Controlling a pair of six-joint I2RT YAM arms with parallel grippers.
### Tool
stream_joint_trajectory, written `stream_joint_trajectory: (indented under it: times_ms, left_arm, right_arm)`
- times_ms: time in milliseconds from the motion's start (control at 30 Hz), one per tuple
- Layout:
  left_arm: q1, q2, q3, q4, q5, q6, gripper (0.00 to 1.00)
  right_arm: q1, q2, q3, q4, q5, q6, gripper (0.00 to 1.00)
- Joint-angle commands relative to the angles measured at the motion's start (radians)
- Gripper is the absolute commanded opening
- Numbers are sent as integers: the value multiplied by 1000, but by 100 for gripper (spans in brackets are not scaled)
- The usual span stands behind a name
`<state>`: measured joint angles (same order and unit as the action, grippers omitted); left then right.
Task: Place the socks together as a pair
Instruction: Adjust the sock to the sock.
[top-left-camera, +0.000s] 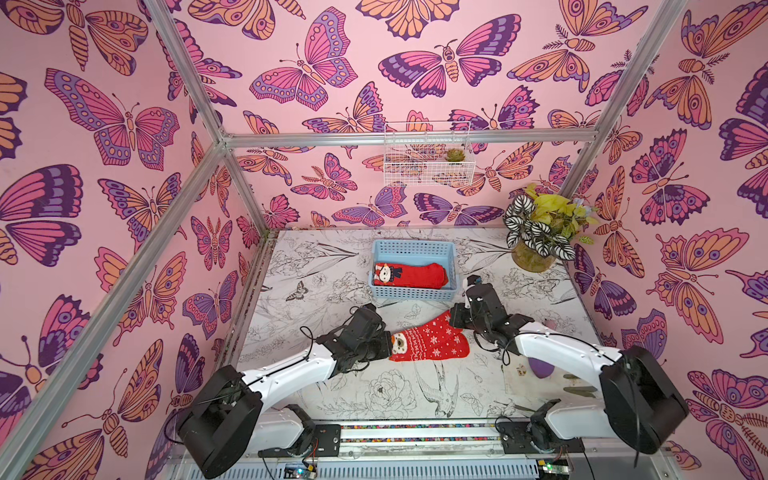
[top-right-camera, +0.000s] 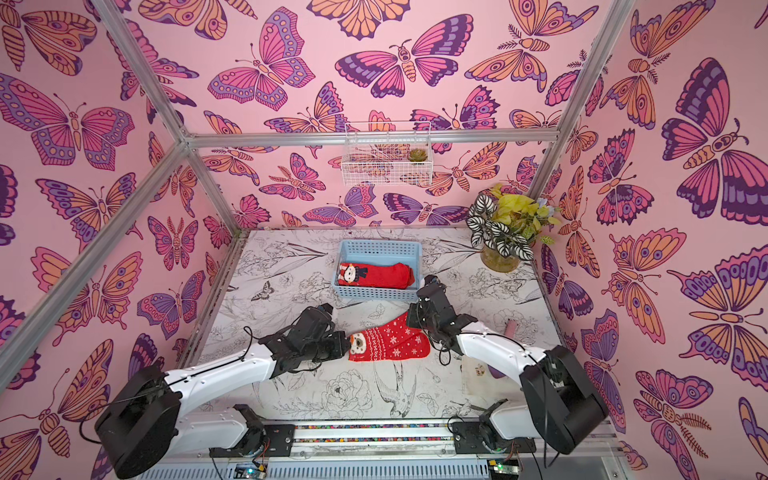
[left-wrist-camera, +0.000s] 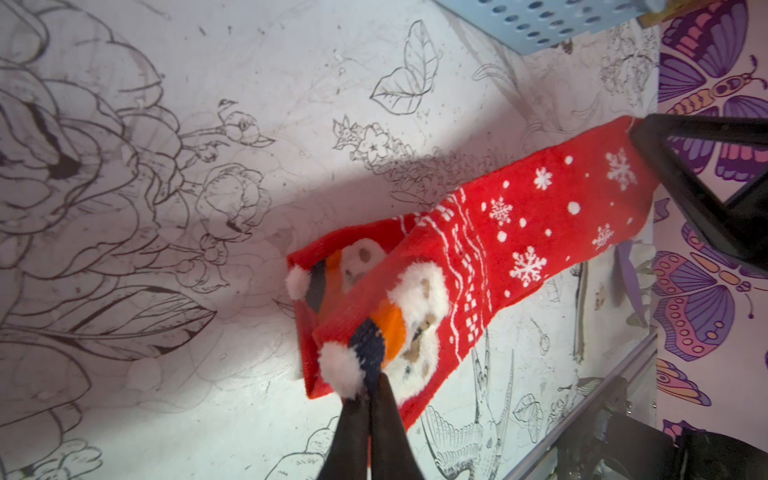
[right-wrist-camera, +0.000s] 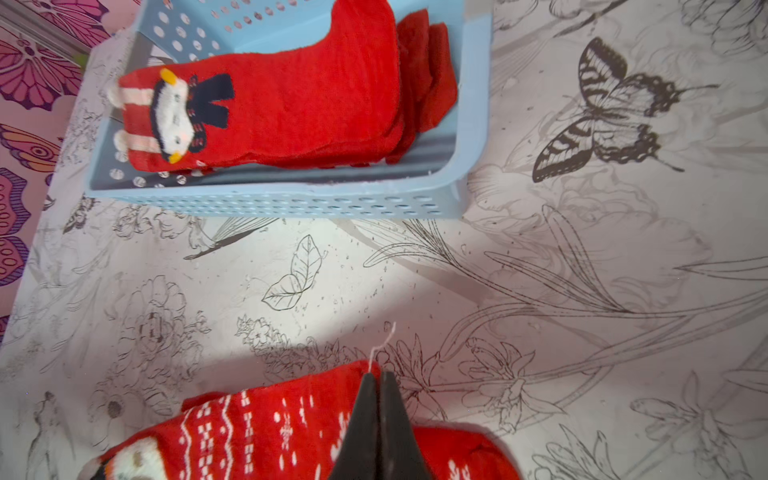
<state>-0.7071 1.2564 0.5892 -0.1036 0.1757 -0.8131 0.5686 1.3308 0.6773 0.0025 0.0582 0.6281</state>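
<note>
Closest in, at six o'clock in both top views: arm bases bolted to the front rail, with no lettering legible on them. Further up, mid-bench: snowflake socks stacked one on the other, bear-face cuffs toward nine o'clock, toes toward two o'clock, cuff edges not quite flush in the left wrist view. Left tool pinched shut on the upper cuff beside its white pompom. Right tool clamped narrow on the toe end, with red cloth visible either side of the fingers. At twelve o'clock from that pair and apart from it: blue basket holding plain red socks with animal-face cuffs, laid flat as a stack. Judging from this: at least one pair stowed, snowflake pair matched up but not yet in the basket, so most likely a two-ended carry left to do. No other loose socks in sight. No brand, label or readable writing anywhere.
</note>
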Motion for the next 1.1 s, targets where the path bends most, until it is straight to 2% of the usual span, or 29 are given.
stream_joint_trajectory:
  times_ms: [0,167,267,800,967,1033,1067]
  left_arm:
    - [6,-7,26,-29,44,34,0]
    - [6,6,33,-48,45,48,0]
    - [6,61,40,-59,33,60,0]
    - [24,96,59,-93,2,86,0]
    - [26,107,61,-96,-6,86,0]
    - [26,109,63,-97,-14,86,20]
    - [27,109,66,-100,-22,84,34]
  right_arm:
    - [5,-58,-51,-89,42,7,0]
    - [7,-134,-144,-86,56,46,0]
    - [7,-143,-179,-65,56,58,0]
    - [7,-28,-173,54,14,74,0]
    - [7,-13,-168,37,29,69,6]
    - [7,-15,-168,19,40,70,10]
    - [7,-20,-168,5,49,71,12]
